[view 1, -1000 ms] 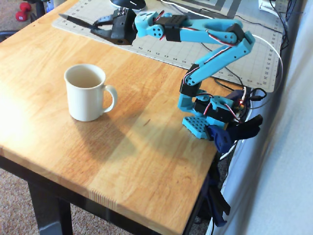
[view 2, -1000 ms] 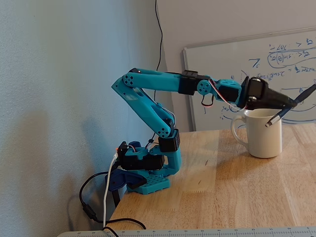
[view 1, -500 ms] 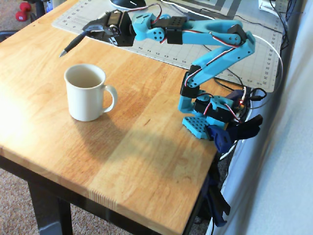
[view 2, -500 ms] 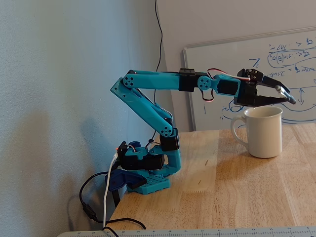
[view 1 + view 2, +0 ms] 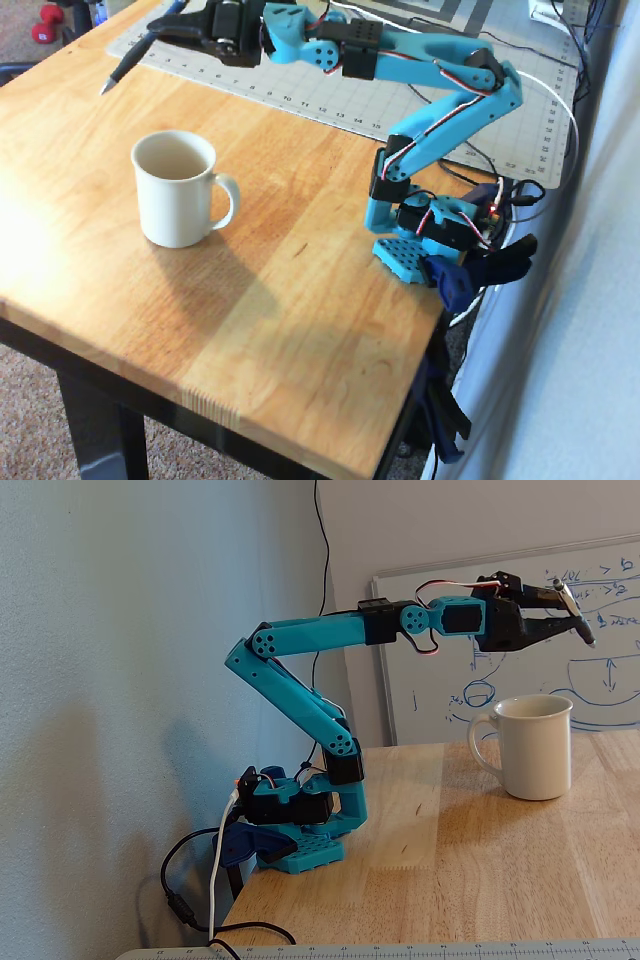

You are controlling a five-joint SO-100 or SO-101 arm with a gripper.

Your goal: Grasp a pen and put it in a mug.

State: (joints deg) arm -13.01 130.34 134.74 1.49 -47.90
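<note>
Overhead view: the black two-finger end effector (image 5: 165,28) of the blue arm was clamped on the slim blue-barrelled pen with a silver tip (image 5: 135,54), which pointed down-left across the edge of the grey gridded cutting mat (image 5: 330,95). The plain cream-white ceramic mug (image 5: 178,190) stood upright on the light wooden bench (image 5: 280,290), handle to the right, its tan-tinted inside empty. The pen lay beyond the mug toward the top of the picture, well apart from the rim. In my judgement the pen was carried high so as to clear the rim before descent. Against the picture half a second earlier, the end effector and pen had shifted up and left, away from the mug; the mug had not moved.

Fixed view: the end effector (image 5: 578,622) held the pen (image 5: 576,613) well above the mug (image 5: 535,746), in front of the whiteboard (image 5: 600,670). The forearm ran roughly level. Half a second earlier the end effector sat just above the rim; it had since risen clearly. Placement was not yet done.
</note>
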